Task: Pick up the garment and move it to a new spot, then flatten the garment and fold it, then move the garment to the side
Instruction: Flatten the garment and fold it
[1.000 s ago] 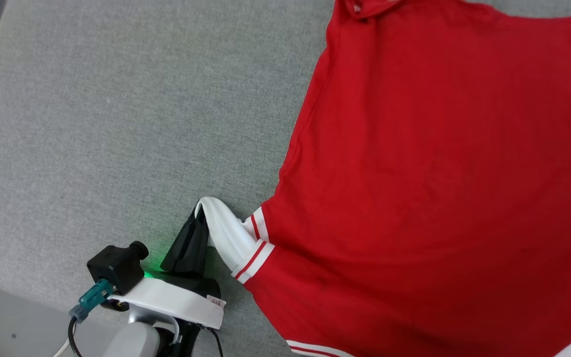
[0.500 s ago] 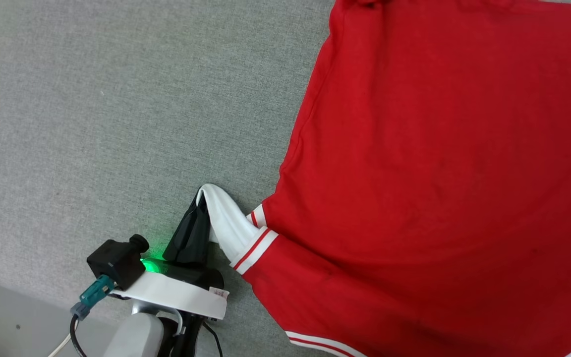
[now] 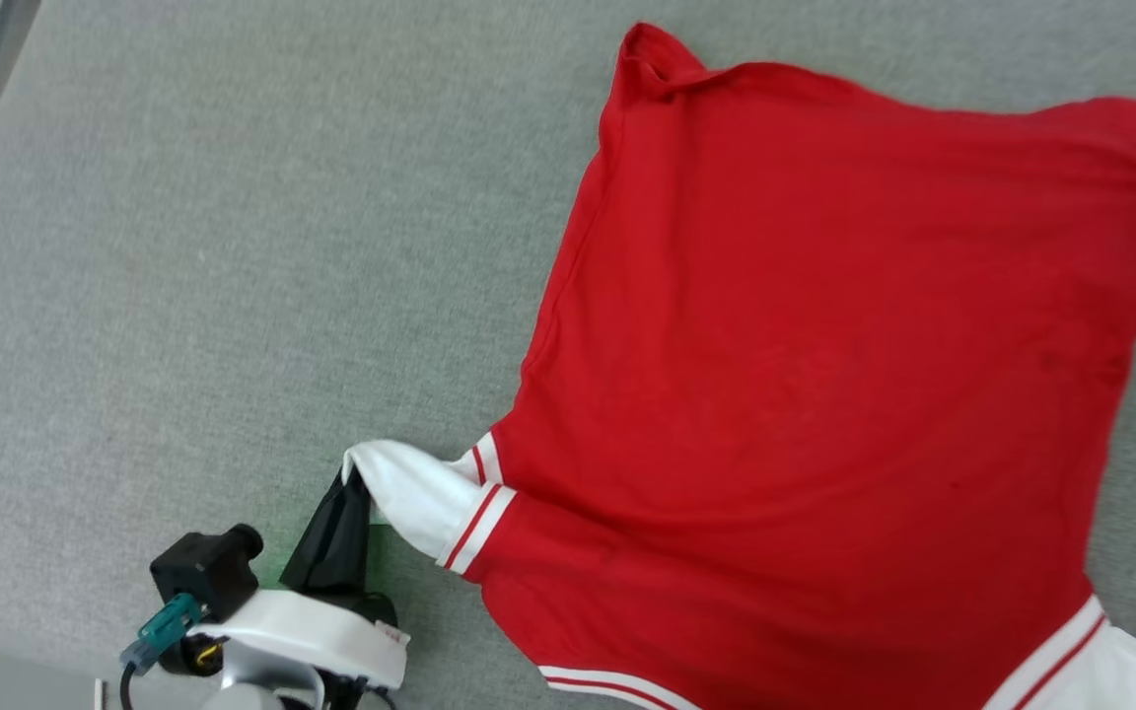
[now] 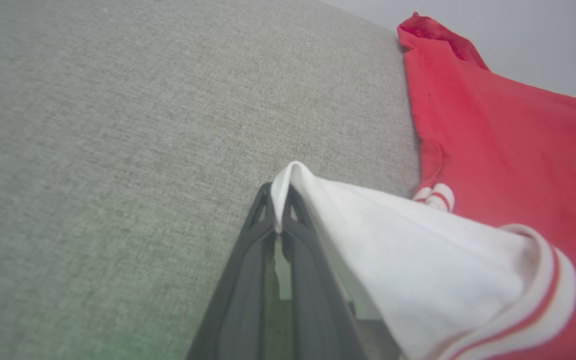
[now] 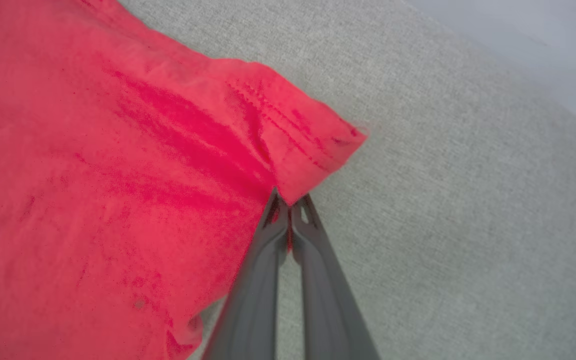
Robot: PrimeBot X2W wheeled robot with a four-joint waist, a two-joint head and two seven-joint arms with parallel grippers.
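Ideally, the shirt [image 3: 805, 394], pinched by left gripper [image 4: 279, 226] at its sleeve [image 4: 418, 260] and right gripper [image 5: 290, 204] at its hem [image 5: 318, 140], is drawn taut evenly.

Red fabric T-shirt [image 3: 805, 375], white striped-trim sleeves | plain back up, spread nearly flat, one sleeve raised | well apart from grey cloth tabletop [image 3: 233, 247] left edge

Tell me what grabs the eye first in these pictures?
A big red shirt lies spread across the right of a grey fabric surface. At lower left, the left end effector pinches its white sleeve; the right end effector is shut on a red corner.
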